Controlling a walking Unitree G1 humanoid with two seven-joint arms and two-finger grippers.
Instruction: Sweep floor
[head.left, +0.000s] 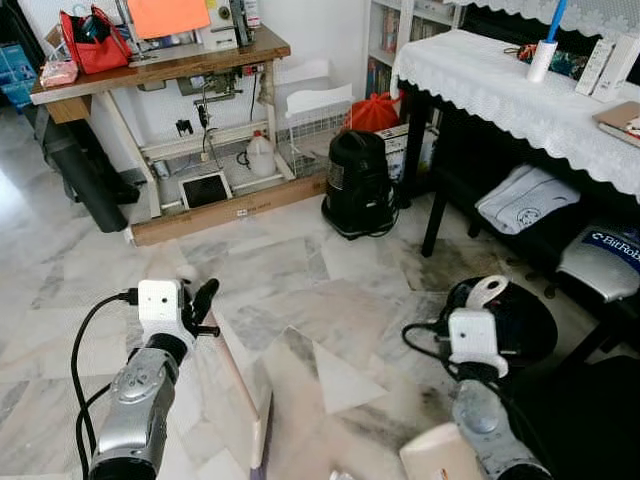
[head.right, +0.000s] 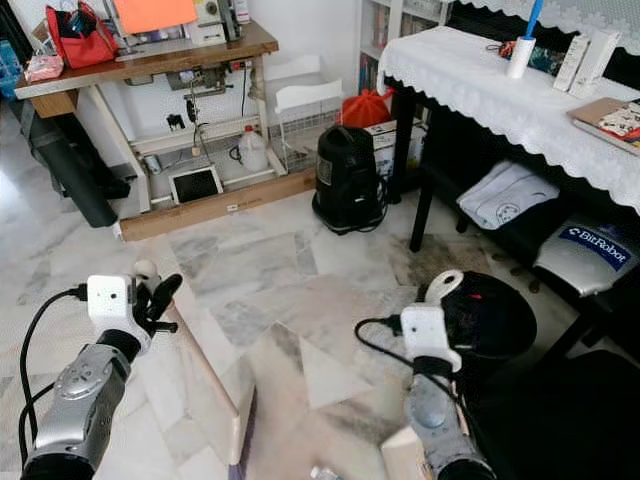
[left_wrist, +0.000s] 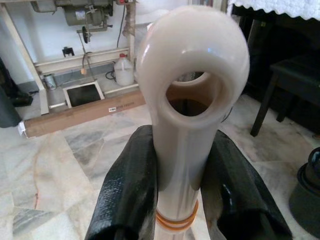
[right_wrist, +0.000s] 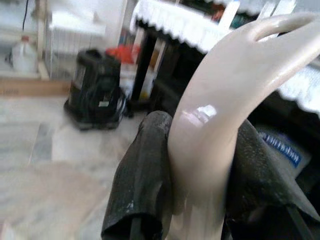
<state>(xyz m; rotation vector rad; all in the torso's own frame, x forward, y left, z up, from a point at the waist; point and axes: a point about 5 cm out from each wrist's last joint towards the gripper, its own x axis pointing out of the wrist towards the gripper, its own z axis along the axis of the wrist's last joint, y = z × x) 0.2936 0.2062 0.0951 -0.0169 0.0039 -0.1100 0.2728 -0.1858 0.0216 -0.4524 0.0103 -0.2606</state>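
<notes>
Both claws are clamped: left claw (left_wrist: 187, 200) around broom handle (left_wrist: 187, 100), right claw (right_wrist: 200, 200) around dustpan handle (right_wrist: 220, 110).

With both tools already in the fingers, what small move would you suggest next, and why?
Probably lower the broom's head to the marble floor and draw a short stroke toward the dustpan. The left gripper is shut on the broom handle, which slants down between the arms, and the right gripper is shut on the dustpan handle, its pan low at the right arm. A small whitish scrap is discernible on the floor between them.
</notes>
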